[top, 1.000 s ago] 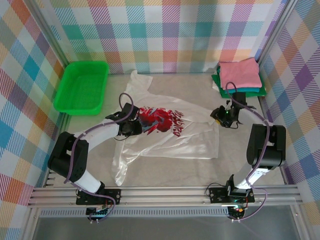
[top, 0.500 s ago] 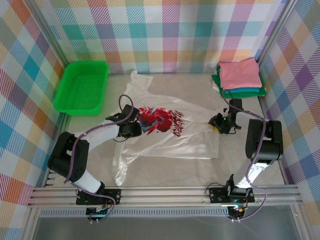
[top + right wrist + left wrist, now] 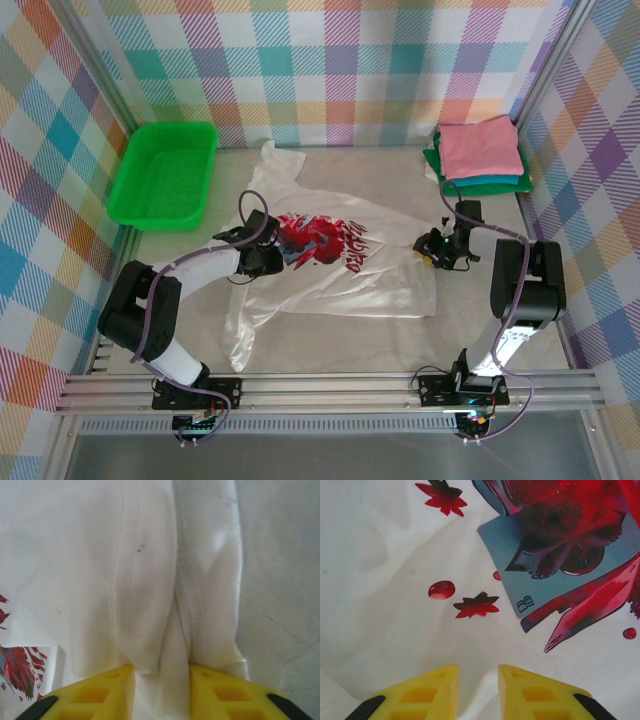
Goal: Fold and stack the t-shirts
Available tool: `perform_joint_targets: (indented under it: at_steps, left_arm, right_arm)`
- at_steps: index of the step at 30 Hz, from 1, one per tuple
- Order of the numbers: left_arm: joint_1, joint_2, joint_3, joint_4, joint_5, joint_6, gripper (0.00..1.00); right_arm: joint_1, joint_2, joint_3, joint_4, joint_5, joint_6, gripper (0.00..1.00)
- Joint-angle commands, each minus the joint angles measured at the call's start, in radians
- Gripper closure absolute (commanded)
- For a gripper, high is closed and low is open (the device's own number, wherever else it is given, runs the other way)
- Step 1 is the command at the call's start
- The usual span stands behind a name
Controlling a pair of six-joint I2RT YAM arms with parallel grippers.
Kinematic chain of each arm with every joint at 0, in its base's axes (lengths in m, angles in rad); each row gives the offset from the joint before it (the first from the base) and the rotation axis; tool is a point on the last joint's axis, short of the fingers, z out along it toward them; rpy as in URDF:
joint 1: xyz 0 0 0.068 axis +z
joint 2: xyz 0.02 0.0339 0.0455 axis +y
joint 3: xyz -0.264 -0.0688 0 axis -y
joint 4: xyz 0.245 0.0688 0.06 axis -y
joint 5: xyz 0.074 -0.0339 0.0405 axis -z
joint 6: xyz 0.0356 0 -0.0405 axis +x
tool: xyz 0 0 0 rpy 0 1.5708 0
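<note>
Top external: the white t-shirt point(image 3: 340, 285) lies flat just right of the green tray point(image 3: 160, 223), with both claws at it.

The left gripper point(image 3: 268, 258), on the shirt edge nearer the tray, is parted just over the cloth beside the print. The right gripper point(image 3: 161, 672), at the edge farthest from the tray, is part open around a raised fold of hem. The folded stack point(image 3: 480, 150) sits well beyond, far from the tray. Expect thin, limp, light cloth that sags and slips, so grip seams or doubled hem and lift evenly from both sides.
</note>
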Motion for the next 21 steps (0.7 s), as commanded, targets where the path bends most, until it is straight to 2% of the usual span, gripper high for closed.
perform_joint_targets:
  at_steps: [1, 10, 21]
  left_arm:
    - [-0.005, 0.008, -0.002, 0.009, -0.017, -0.003, 0.73]
    - [-0.005, 0.023, 0.003, 0.012, -0.022, 0.0, 0.73]
    - [-0.004, 0.028, 0.003, 0.018, -0.008, -0.003, 0.73]
  right_arm:
    - [0.003, -0.046, 0.003, -0.068, 0.036, -0.008, 0.6]
    - [0.02, -0.175, 0.003, -0.146, 0.103, -0.016, 0.59]
    - [0.023, -0.047, 0.048, -0.102, 0.091, -0.018, 0.6]
